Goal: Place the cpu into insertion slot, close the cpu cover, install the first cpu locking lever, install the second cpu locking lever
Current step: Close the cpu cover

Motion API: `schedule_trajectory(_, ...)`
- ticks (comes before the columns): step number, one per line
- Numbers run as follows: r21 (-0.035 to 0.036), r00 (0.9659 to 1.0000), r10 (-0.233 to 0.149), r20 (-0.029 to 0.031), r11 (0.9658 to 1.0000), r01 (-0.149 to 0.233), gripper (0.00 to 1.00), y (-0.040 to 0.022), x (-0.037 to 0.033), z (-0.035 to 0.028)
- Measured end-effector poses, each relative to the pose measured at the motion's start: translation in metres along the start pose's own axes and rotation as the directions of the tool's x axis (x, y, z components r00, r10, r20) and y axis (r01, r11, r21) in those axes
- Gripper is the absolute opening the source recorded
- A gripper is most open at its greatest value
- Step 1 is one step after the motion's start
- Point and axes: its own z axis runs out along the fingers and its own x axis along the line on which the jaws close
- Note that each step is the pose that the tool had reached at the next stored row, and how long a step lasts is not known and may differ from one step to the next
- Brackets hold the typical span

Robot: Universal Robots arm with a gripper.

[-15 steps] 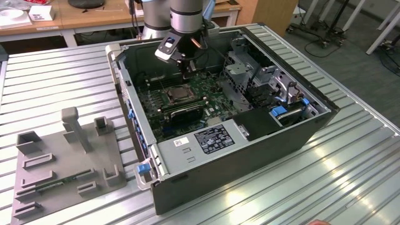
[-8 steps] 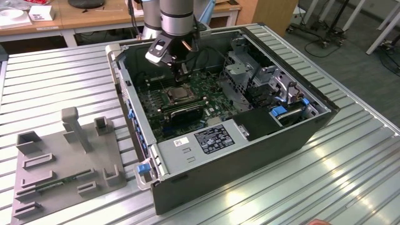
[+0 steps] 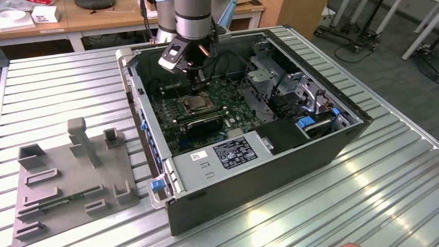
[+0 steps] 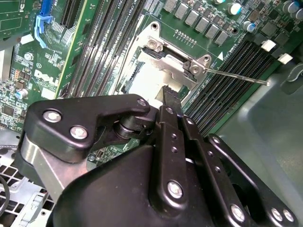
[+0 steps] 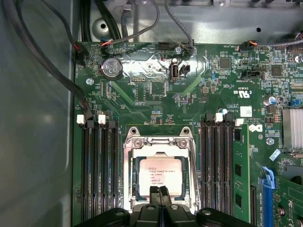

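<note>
Lying flat in the insertion slot [image 5: 133, 182], the cpu [image 5: 160, 175] faces its silvery metal top upward, and its printed lines run across the slot. Being square, it has no long axis of its own. The cpu cover [image 5: 161, 144] is down over it and frames the metal top in its cut-out. The cover's longer side runs parallel to the black memory slots [image 5: 99, 175] that flank the insertion slot on both sides.

The claw [image 5: 159, 193] is closed, its two black fingertips pinched together tip to tip. In the first wrist view they sit over the edge of the cpu farthest from the cover's two hinge screws. Whether they touch the metal cannot be told. The claw's dark body cuts off that end of the cover and the slot rim beneath it.

In the second wrist view the claw [image 4: 169, 97] hides most of the insertion slot. One thin locking lever [image 4: 236, 76] pokes out from the slot's corner across the neighbouring memory slots. Whether any lever is latched is hard to make out.

In the exterior view the claw [image 3: 199, 85] hangs just above the insertion slot on the green motherboard [image 3: 219, 98]. The board sits inside an open computer case [image 3: 274, 170] lying on the slatted metal desk [image 3: 61, 92].
</note>
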Motion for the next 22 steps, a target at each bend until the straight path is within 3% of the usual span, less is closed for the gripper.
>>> schedule_trajectory(22, 0.0000, 1.0000, 0.000, 0.0001, 1.0000, 0.000, 0.11, -0.0073, -0.0002, -0.0001)
